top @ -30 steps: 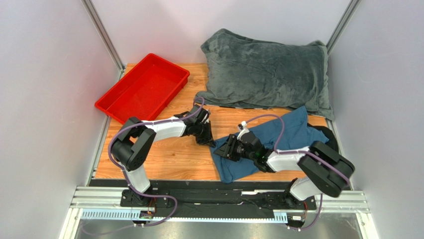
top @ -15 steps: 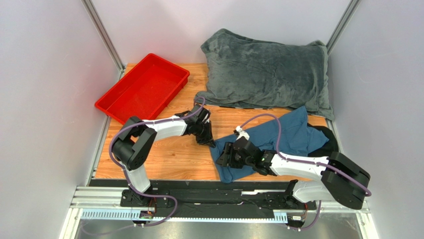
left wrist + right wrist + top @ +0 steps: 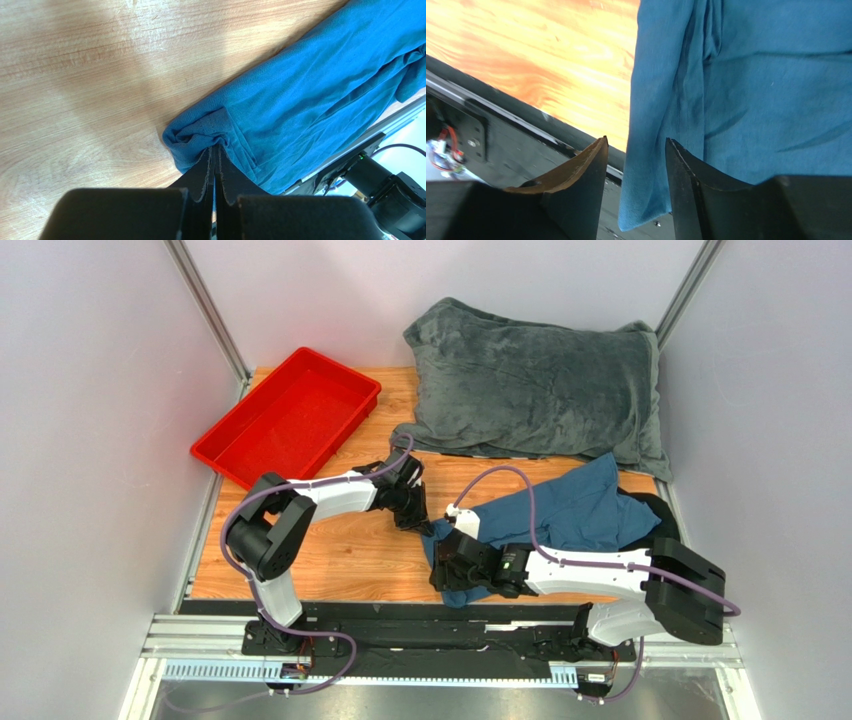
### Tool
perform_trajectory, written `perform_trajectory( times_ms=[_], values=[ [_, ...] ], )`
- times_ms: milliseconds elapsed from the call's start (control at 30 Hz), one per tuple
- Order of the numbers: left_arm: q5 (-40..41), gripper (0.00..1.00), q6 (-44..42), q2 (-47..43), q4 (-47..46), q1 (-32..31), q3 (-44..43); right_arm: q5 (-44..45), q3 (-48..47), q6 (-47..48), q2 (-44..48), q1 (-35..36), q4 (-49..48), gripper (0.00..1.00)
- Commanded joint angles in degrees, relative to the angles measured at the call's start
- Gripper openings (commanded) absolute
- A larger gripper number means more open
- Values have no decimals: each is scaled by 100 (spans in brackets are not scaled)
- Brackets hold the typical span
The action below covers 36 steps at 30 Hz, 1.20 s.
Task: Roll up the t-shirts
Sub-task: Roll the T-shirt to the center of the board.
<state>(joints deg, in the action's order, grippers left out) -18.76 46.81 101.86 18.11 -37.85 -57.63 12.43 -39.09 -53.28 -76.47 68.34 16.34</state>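
Teal-blue cotton, the t-shirt point(image 3: 570, 515) lies crumpled across the right half of the table point(image 3: 340, 550). It slants from the middle of the near edge back towards the right edge, and its near hem spills over the black rail point(image 3: 400, 612) there. At the shirt's left end the left gripper point(image 3: 216, 150) has its jaws pressed together on a bunched corner, low over the wood. The right gripper point(image 3: 636, 145) stands at the near edge with its jaws spread, one on each side of a hanging fold of the hem, not clamped on it.

The step in hand looks like taking a second hold, so the shirt can be drawn flat before rolling. Done well, the right jaws bite close to the hem's corner rather than mid-fold and close fully before any pull. Both arms then draw apart evenly along the shirt's left edge, keeping low, so the soft cloth spreads without slipping from the left pinch or sliding off the table.

Further out, a grey plush blanket point(image 3: 540, 380) fills the far right corner and a red tray point(image 3: 290, 425) sits at the far left corner. No brand, label or print can be read on the shirt, tray or arms.
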Motion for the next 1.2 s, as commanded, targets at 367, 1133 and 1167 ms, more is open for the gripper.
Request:
perform_trajectory(
  times_ms=[367, 1133, 1167],
  values=[
    [400, 2, -251, 290, 351, -4, -170, -126, 700, -648, 343, 101, -236, 16],
    [540, 1, -690, 826, 904, 155, -1390, -1506, 2433, -1273, -359, -1173, -3752, 20],
    [567, 1, -760, 896, 966, 155, -1453, -1515, 2424, -1273, -395, -1173, -3769, 24]
  ],
)
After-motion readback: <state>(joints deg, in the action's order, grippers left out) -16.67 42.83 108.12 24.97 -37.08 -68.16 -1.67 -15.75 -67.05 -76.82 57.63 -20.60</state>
